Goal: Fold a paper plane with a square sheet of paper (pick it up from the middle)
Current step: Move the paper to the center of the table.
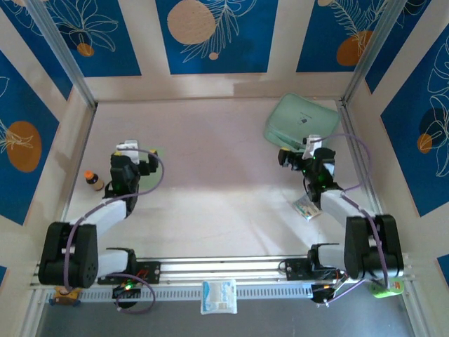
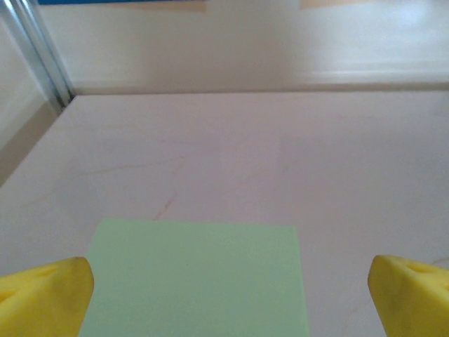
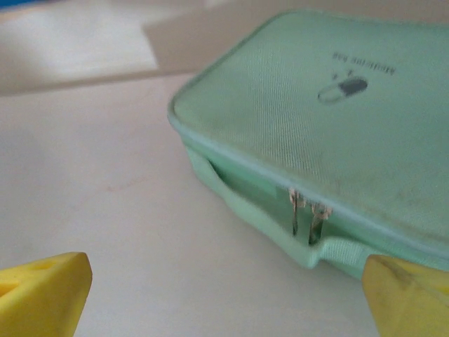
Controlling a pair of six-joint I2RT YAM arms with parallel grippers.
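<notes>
Looking along the left gripper (image 2: pixel 228 302), found its jaws spread wide, the yellow fingertips (image 2: pixel 42 298) far apart at the two lower corners of the wrist view, with nothing clamped between them. Saw the square sheet of paper (image 2: pixel 196 277) lying flat and unfolded on the pale table (image 2: pixel 280 154), directly under and just ahead of that gripper, its far edge straight and its near part running below the gap between the fingertips. Neither fingertip touched it. From the overhead camera, made out a light-green sliver of the sheet just to the right of the same gripper. Noted a small dark bottle with an orange cap (image 1: pixel 92 180) standing upright behind and to the left of it, clearly apart.

Turning to the right gripper (image 3: pixel 224 298), found the jaws equally wide and empty above bare table. Saw a mint-green zipped case (image 3: pixel 316 126) just ahead, nearer the right finger than the left, with its two metal zipper pulls (image 3: pixel 305 214) hanging on the side facing the gripper and a pill logo (image 3: pixel 344 88) printed on top. Spotted a small printed packet (image 1: pixel 306 208) behind that gripper, beside its forearm. Noticed a white-and-blue packet (image 1: pixel 219 295) well behind both grippers, by the rail between the arm bases.
</notes>
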